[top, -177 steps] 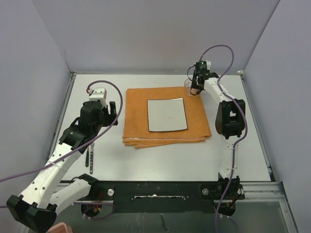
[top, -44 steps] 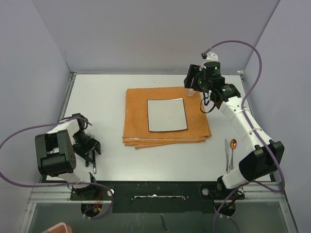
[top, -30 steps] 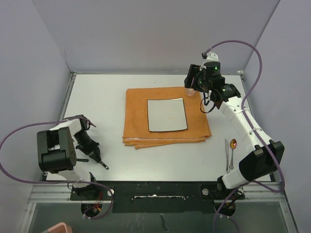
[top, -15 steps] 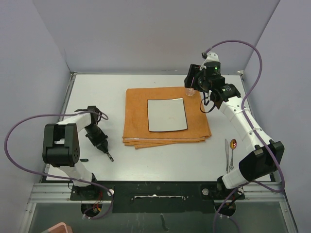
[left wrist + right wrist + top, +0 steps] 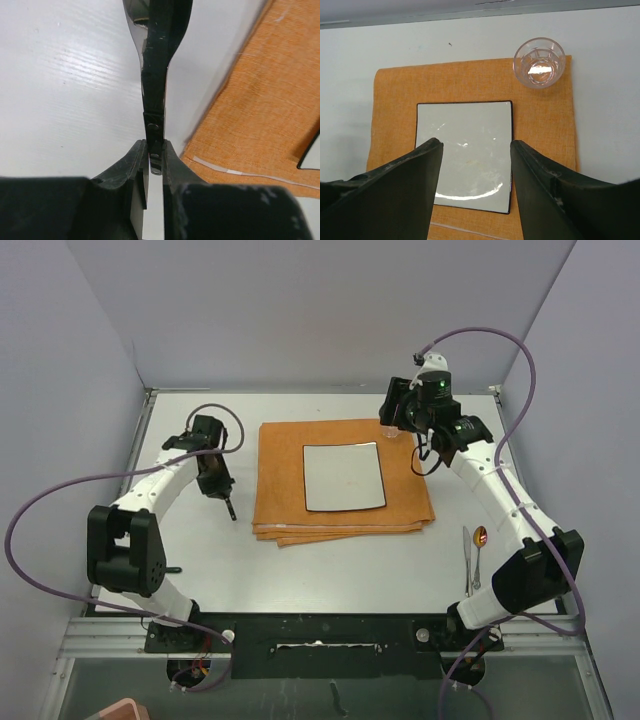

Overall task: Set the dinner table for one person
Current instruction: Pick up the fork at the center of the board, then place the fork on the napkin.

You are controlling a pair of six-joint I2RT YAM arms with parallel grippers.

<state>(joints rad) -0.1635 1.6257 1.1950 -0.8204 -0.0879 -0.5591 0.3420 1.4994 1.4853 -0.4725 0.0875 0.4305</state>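
The large flat off-white table [image 5: 330, 560] with thin metal edging carries a folded orange cloth mat [image 5: 270, 480] at its middle. A square white plate with a dark rim [image 5: 344, 476] lies flat on the mat. A small clear drinking glass [image 5: 539, 62] stands upright on the mat's far right corner, apart from the plate.

The left fingers [image 5: 132, 165] are clamped on the end of a slim dark piece of cutlery [image 5: 154, 90], which runs out straight beyond them. Its kind cannot be told. In the top view this piece [image 5: 228, 505] is over bare table just beside the mat's left edge. Whether it touches the table cannot be told.

The right fingers [image 5: 415, 170] are spread apart and hold nothing. They hang above the mat's far right part, with the plate showing between them in the wrist view and the glass beyond the right finger.

A metal knife [image 5: 465, 550] and a spoon with a reddish bowl [image 5: 480, 538] lie side by side on the bare table, right of the mat.
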